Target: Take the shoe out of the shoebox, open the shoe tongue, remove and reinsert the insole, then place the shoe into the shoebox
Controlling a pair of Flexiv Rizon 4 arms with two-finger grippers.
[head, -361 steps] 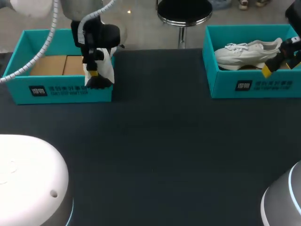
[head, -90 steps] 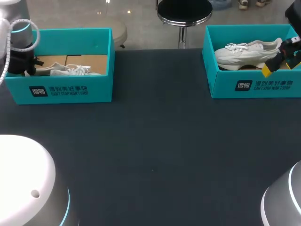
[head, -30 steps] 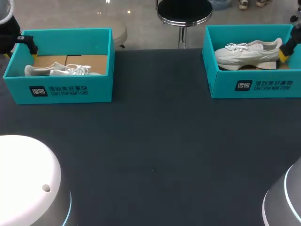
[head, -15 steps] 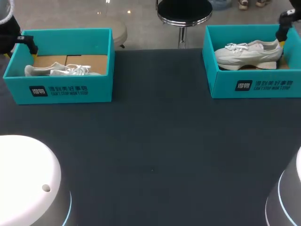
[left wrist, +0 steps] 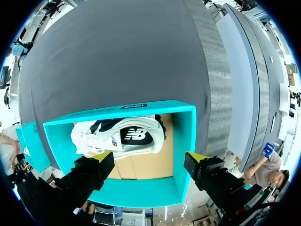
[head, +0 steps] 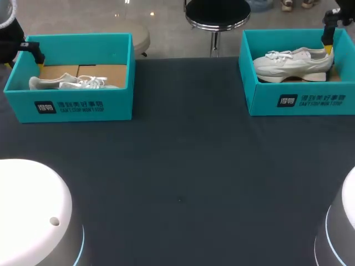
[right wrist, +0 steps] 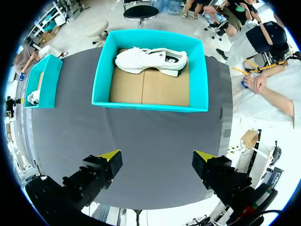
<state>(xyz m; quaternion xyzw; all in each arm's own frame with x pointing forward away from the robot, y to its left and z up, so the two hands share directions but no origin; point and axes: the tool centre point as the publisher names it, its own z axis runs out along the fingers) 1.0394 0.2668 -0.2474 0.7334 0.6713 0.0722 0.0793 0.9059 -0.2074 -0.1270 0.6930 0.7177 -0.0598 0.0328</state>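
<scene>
**Both claws open, two shoes in two boxes**

Now the left gripper [left wrist: 148, 157] hangs over the far left corner of the table [head: 183, 183]. Its two yellow-tipped fingers are spread wide and hold nothing. Under it lies the left shoebox [left wrist: 141, 193], teal, with a brown cardboard floor. One white shoe [left wrist: 117, 136] rests inside, lying along the box's front wall, apart from both fingers.

The right gripper [right wrist: 156, 155] is up by the far right corner of the table. Its two fingers also stand wide apart, with nothing in them. The right shoebox [right wrist: 146, 104] lies ahead of it, not between the fingers. The second white shoe [right wrist: 150, 59] sits in that box along the back wall, heel toward the table's right edge.

That makes two teal shoeboxes, one at each far corner and well apart, with one white shoe in each. In the head view the right gripper's yellow tips show just above the heel end of the right shoe.
</scene>
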